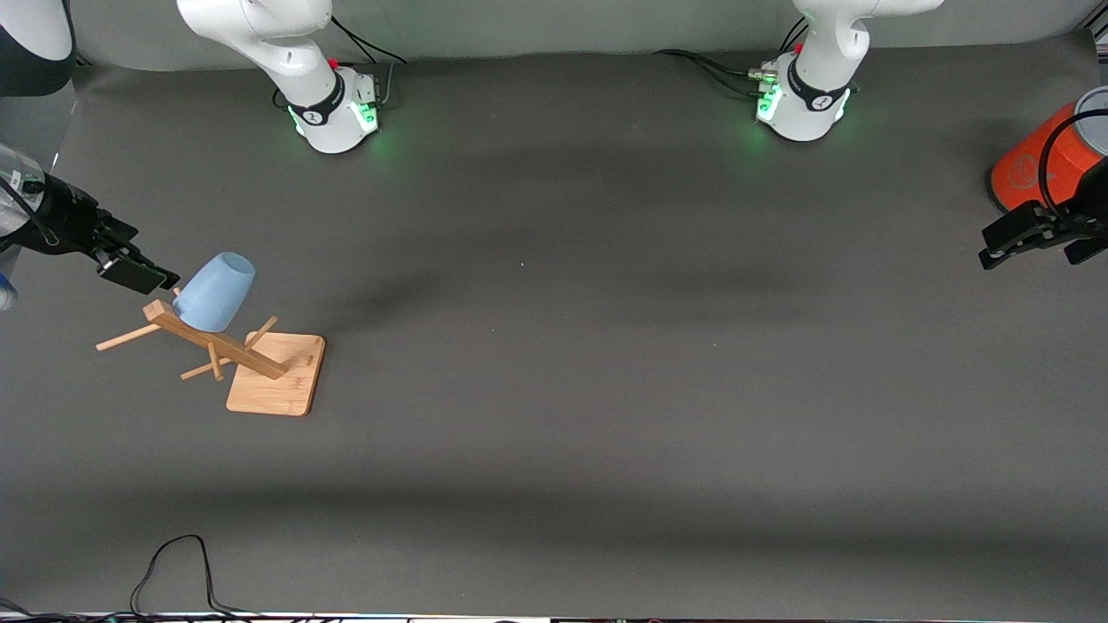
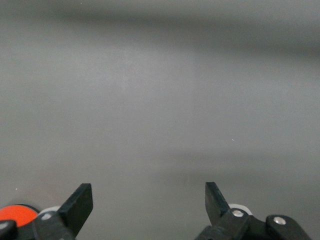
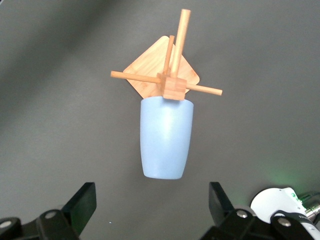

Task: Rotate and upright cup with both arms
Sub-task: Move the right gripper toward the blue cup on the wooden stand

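The table is covered edge to edge with a dark grey matte sheet, crossed by soft broad shadows; a black cable loops over its edge nearest the front camera, and both arm bases glow green along the edge farthest from that camera; the cup hangs upside down, rim lowest and tilted, on a peg of a wooden rack whose square bamboo base rests on the table toward the right arm's end; the right gripper hovers just beside the cup's closed bottom, apart from it, its jaws spread wide and holding nothing; in the right wrist view the cup lies straight ahead of the gap between those jaws, with the rack past it; the left gripper waits in the air at the left arm's end of the table, jaws likewise wide apart and empty, over bare grey sheet; an orange cylinder with a grey lid stands close by that gripper, at the table's edge.
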